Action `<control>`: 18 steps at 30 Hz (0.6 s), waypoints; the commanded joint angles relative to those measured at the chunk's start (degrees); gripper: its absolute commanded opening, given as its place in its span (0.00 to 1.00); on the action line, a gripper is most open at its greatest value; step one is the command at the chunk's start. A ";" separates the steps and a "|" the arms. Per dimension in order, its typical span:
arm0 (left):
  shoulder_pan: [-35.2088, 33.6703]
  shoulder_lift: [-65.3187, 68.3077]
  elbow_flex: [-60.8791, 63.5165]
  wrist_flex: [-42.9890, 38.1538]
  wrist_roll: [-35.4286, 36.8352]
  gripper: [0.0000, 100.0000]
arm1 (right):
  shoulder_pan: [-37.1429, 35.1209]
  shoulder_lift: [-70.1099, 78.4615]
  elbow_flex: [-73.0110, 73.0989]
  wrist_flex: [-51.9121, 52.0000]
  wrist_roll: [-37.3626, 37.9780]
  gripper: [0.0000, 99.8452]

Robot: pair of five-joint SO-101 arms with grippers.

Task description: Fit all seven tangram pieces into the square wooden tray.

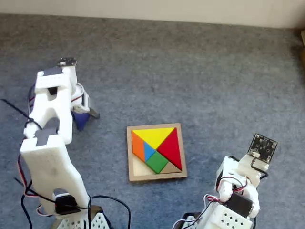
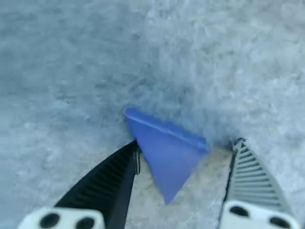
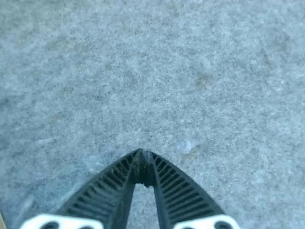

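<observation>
A square wooden tray (image 1: 129, 152) lies flat near the middle of the grey carpeted table (image 1: 200, 76), a little closer to the edge where the two arms stand. Inside it sit a large yellow wooden triangle (image 1: 153, 135) along the far side, a large red wooden triangle (image 1: 171, 149) along the right side, an orange wooden piece (image 1: 137, 145) against the left side, a small light-blue triangle (image 1: 149, 151) beside the orange one, a green wooden square (image 1: 157, 162) and a tan wooden triangle (image 1: 172, 167) in the near right corner. The near left corner of the tray shows bare wood.

A dark blue wooden triangle (image 2: 167, 152) lies on the carpet well apart from the tray, toward the table's left edge. The left gripper (image 2: 187, 143) is lowered over it with its claw spread wide, one finger on each side of the piece; the black finger (image 2: 119, 176) touches one edge of the triangle, while the pale finger (image 2: 250, 174) stands just beside the opposite corner.

The right arm (image 1: 236, 183) is folded back near the table's near right corner. The right gripper (image 3: 143, 153) points down at bare carpet with its claw closed, the tips meeting and nothing between them
</observation>
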 commanded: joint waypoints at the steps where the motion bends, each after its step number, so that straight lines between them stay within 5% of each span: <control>1: 1.36 1.89 -7.16 0.18 3.87 0.29 | 0.48 -1.01 6.37 -1.45 0.79 0.01; 10: 2.24 0.84 -19.12 14.15 3.87 0.29 | 0.48 -1.01 6.37 -1.45 0.79 0.01; 18: 7.16 3.74 -20.09 15.65 3.96 0.29 | 0.48 -1.01 6.37 -1.45 0.79 0.01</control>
